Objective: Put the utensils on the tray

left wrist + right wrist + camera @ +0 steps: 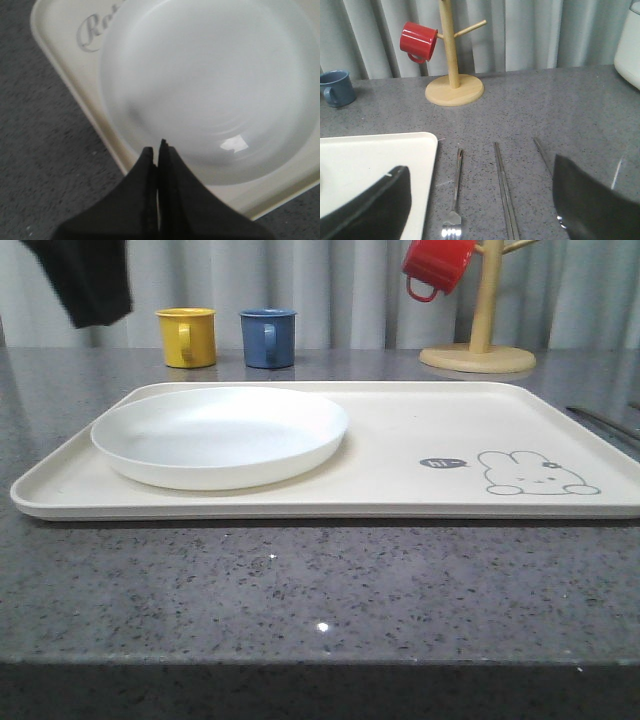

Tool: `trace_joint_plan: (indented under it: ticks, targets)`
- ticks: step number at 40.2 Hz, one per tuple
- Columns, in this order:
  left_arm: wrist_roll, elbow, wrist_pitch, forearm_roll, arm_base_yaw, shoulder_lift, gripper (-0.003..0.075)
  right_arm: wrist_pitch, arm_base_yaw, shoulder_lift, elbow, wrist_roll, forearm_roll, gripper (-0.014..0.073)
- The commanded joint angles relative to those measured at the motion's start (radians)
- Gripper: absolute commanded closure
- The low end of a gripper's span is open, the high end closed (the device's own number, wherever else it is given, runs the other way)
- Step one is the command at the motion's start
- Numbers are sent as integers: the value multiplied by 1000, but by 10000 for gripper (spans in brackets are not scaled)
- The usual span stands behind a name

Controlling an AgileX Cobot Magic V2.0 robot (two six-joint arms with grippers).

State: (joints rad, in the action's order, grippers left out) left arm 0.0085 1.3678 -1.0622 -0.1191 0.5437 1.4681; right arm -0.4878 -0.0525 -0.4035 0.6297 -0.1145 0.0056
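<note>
The cream tray point(400, 450) with its rabbit drawing lies across the grey table, and the round white plate point(220, 435) rests on its left half. My left gripper point(159, 146) is shut with nothing in it, hovering over the plate point(210, 85) near the tray's corner point(60, 30). On the table right of the tray point(370, 160) lie the fork point(455, 190), the pair of chopsticks point(504, 190) and a spoon handle point(542, 152), partly hidden by a finger. My right gripper point(480, 170) hangs open above the fork and chopsticks, holding nothing.
A yellow mug point(187, 337) and a blue mug point(268, 337) stand behind the tray. A red mug point(438, 265) hangs on a wooden mug tree point(480, 345) at the back right. A white appliance point(630, 40) stands at the far right. My left arm point(90, 280) shows dark at the upper left.
</note>
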Motion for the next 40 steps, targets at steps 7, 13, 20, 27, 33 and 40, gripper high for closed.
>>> trace_joint_plan:
  ticks: [7, 13, 20, 27, 33, 40]
  targets:
    - [-26, -282, 275, 75, -200, -311, 738, 81, -5, -14, 36, 6, -6, -8]
    - [-26, -482, 440, 82, -277, -486, 738, 81, -5, -14, 36, 6, -6, -8]
    - [-24, -726, 658, 84, -273, -747, 738, 81, -5, -14, 36, 6, -6, -8]
    - [-24, -914, 724, 84, -269, -1028, 738, 81, -5, -14, 36, 6, -6, -8]
    - [-24, -993, 752, 84, -269, -1234, 738, 81, -5, -14, 36, 6, -6, -8]
    - [-24, -996, 751, 84, -269, -1363, 738, 81, -5, -14, 36, 6, -6, -8]
